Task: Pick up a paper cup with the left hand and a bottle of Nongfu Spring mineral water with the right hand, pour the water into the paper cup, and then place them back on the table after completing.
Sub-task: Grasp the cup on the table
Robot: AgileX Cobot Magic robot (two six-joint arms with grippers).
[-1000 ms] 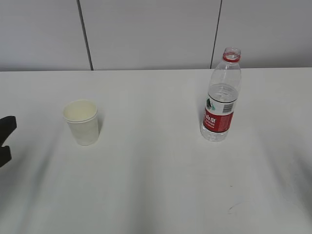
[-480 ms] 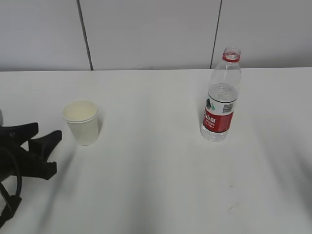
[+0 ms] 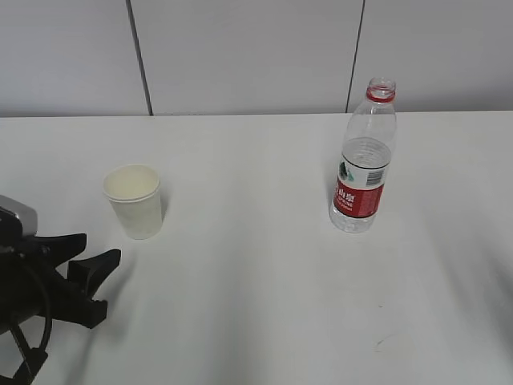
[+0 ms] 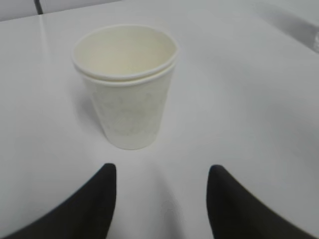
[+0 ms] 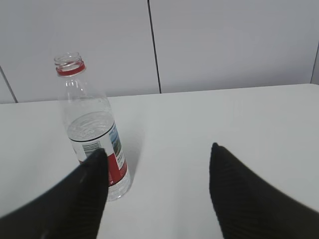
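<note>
Currently | black left hand [image 4: 159, 199] open, empty | risk: off-centre approach tips upright white paper cup [image 4: 127, 87] | right hand [image 5: 157, 194] open, empty

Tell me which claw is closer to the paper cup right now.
Left. The left claw is open just short of the paper cup; the right claw is open by the water bottle, far across the table.
</note>
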